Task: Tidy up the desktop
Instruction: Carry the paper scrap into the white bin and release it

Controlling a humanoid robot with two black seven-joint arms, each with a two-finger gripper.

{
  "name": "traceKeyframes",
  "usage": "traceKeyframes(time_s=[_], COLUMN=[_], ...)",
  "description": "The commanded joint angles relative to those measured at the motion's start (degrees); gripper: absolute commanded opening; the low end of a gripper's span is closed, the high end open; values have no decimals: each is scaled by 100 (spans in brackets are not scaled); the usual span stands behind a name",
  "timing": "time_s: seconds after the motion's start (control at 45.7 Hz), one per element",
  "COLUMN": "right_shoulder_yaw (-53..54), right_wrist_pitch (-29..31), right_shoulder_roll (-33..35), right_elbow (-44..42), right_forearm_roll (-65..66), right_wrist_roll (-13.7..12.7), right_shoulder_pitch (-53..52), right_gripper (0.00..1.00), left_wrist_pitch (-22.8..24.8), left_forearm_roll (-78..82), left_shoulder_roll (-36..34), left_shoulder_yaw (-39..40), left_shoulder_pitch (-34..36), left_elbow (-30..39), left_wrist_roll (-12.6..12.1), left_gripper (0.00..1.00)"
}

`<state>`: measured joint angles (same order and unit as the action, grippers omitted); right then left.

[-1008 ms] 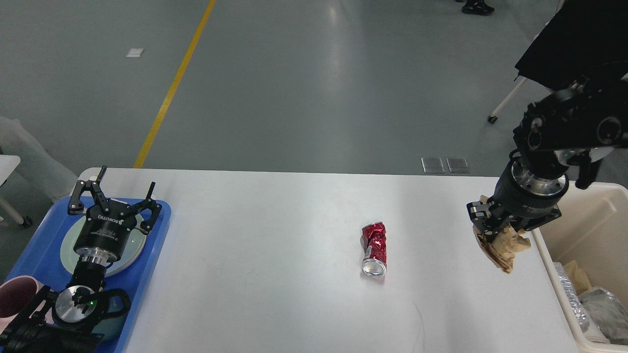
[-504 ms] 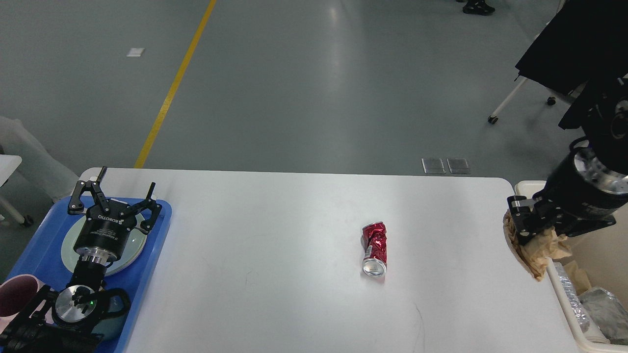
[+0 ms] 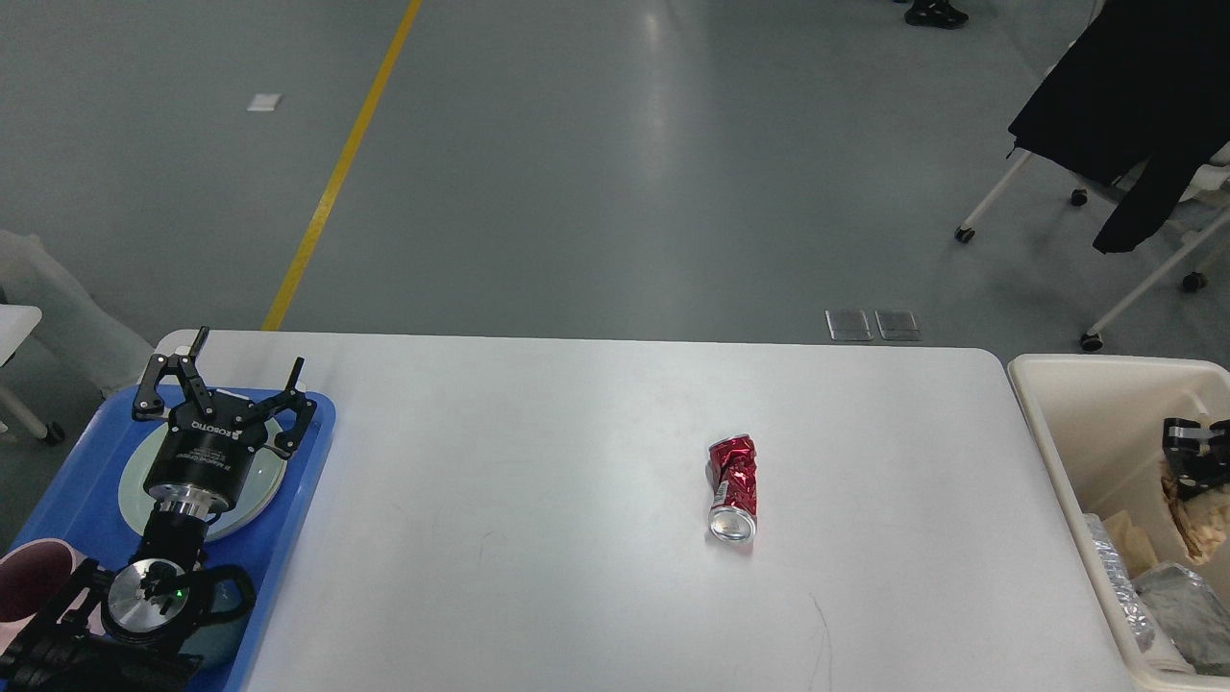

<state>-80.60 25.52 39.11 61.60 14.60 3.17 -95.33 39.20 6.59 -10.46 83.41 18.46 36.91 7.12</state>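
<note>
Your right gripper clamping crumpled brown paper inside the cream bin, crushed red can lying left on the desktop, left gripper hovering, fingers spread, over the blue tray.

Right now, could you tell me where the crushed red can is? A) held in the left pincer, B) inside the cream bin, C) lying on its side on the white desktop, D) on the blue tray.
C: the crushed red can lies on its side on the bare white desktop, between the blue tray and the cream bin, apart from the open left pincer.
</note>
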Motion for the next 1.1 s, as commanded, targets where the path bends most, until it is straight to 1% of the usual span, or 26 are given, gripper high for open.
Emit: traceKeyframes(time_s=[0.0,0.11,0.153,0.219,0.394,0.482,0.57,0.701,0.92,0.942,1.008,1.03,1.073], right_shoulder_yaw=[790,1493,1696,1907,2197,2531,2751,2778,2778,2787,2787,2787,2787], right_wrist_pitch=[-512,-978,-1093,-1233,-1611,-1761,-1866,-2077,-2121,-2148,-2402,-2516,-2709], right_shoulder_roll=[18,-70,-175,-438,-1282,-1502,-1608,-1608,-1617,-1617,-1608,-1617,-1626], right_elbow=[-1193,-2238,-2564,-3047,-4708,-5228,-5395,-5396,-5387,-5396,-5396,-5396,-5378], right_forearm_roll=[-19,-28,-28,-36,-133,-124,-124,-124,-124,-124,-124,-124,-124], right_wrist_roll=[-1,-1,-1,-9,-9,-18,-44,-62,-53,-53,-53,-45,-44], right_shoulder_pitch=[1647,3079,3502,4030,5646,6227,6439,6518,6527,6527,6519,6519,6527], right_gripper=[0,0,0,0,0,0,0,0,0,7,68,81,91], left_wrist_pitch=[0,0,0,0,0,0,0,0,0,0,0,0,0], left_forearm_roll=[0,0,0,0,0,0,0,0,0,0,0,0,0], left_shoulder_roll=[0,0,0,0,0,0,0,0,0,0,0,0,0], left_shoulder_yaw=[0,0,0,0,0,0,0,0,-9,0,0,0,0], left_shoulder_pitch=[0,0,0,0,0,0,0,0,0,0,0,0,0], left_elbow=[1,1,1,1,1,1,1,1,1,1,1,1,1], left_wrist_roll=[-1,-9,-1,-1,-9,-1,-9,-9,-1,-9,-1,-1,-1], left_gripper=[96,96,96,96,96,96,96,96,96,96,96,96,96])
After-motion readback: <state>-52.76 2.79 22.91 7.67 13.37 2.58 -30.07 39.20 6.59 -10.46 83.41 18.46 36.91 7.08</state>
